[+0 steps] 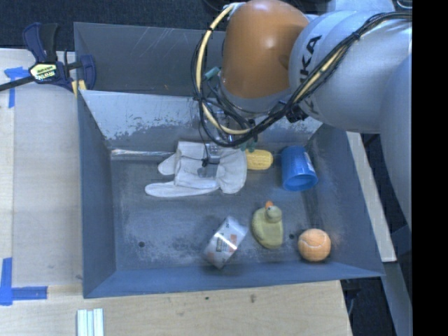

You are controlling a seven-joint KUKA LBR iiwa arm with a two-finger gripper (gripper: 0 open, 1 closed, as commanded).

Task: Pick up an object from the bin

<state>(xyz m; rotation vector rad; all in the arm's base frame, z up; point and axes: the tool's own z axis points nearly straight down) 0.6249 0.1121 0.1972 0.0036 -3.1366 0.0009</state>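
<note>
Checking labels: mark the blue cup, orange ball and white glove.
blue cup (299, 168), camera view, middle of its side.
orange ball (314, 245), camera view, centre of the ball.
white glove (183, 180), camera view, its flat middle part.

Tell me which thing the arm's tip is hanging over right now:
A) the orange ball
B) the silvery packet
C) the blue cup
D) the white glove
D: the arm reaches in from the right and its tip hangs right over the white glove, which lies mid-bin toward the back wall.
</note>
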